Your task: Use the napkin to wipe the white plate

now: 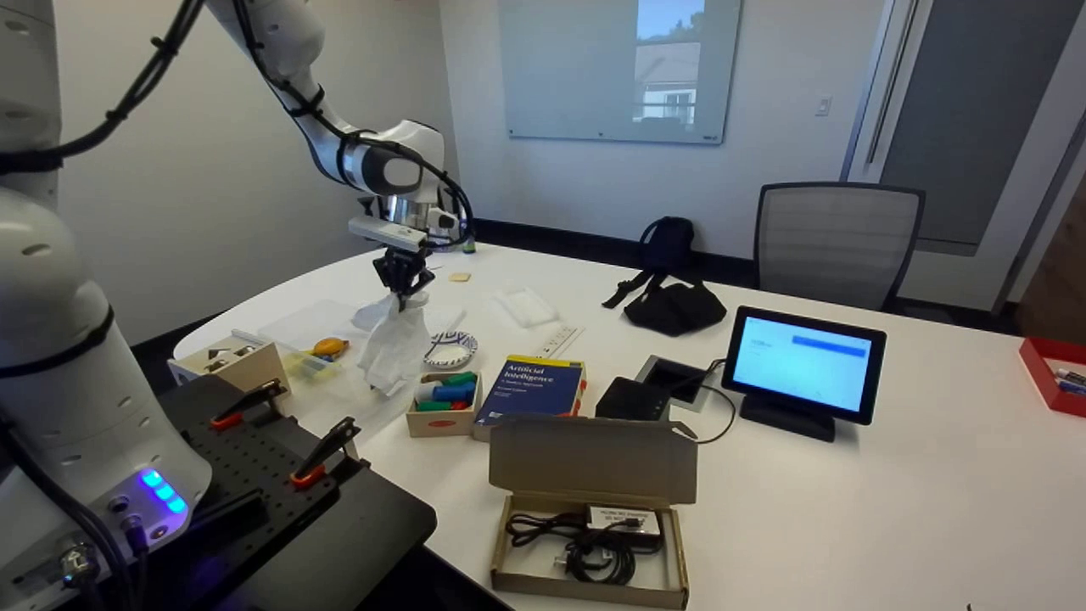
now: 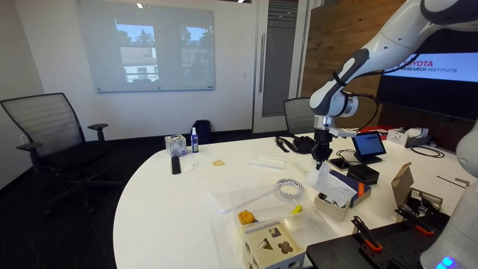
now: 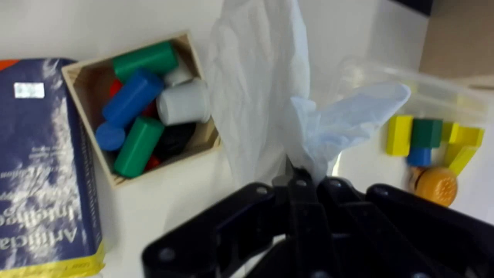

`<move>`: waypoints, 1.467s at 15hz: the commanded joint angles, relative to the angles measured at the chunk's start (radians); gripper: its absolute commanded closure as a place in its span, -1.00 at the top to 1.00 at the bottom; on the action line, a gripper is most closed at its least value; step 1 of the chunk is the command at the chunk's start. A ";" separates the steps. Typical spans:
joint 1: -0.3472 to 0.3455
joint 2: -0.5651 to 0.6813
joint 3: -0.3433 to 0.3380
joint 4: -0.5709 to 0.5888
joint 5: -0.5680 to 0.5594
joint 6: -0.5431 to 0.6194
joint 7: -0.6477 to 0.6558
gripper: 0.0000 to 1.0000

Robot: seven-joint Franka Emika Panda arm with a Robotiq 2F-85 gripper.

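The pincer (image 1: pixel 402 299) is clamping the hanging napkin (image 1: pixel 397 344); the patterned plate (image 2: pixel 289 189) is showing in both exterior views, outside the wrist view.

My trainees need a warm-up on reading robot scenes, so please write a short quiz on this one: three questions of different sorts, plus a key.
1. What is the gripper holding?
2. True or false: the plate has a patterned rim.
3. Which lies right beside the wooden box holding coloured cylinders? a) the tablet; b) the blue book; c) the spray bottle.

Key: 1. the napkin; 2. true, dark on white; 3. b.
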 commanded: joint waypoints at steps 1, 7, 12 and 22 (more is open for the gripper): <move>0.004 -0.101 -0.007 -0.121 0.052 -0.147 -0.127 -0.99; 0.077 -0.078 -0.051 -0.278 -0.029 -0.072 0.029 -0.99; 0.141 0.007 -0.077 -0.370 -0.108 0.273 0.238 -0.99; 0.266 0.241 -0.165 -0.329 -0.127 0.680 0.421 -0.45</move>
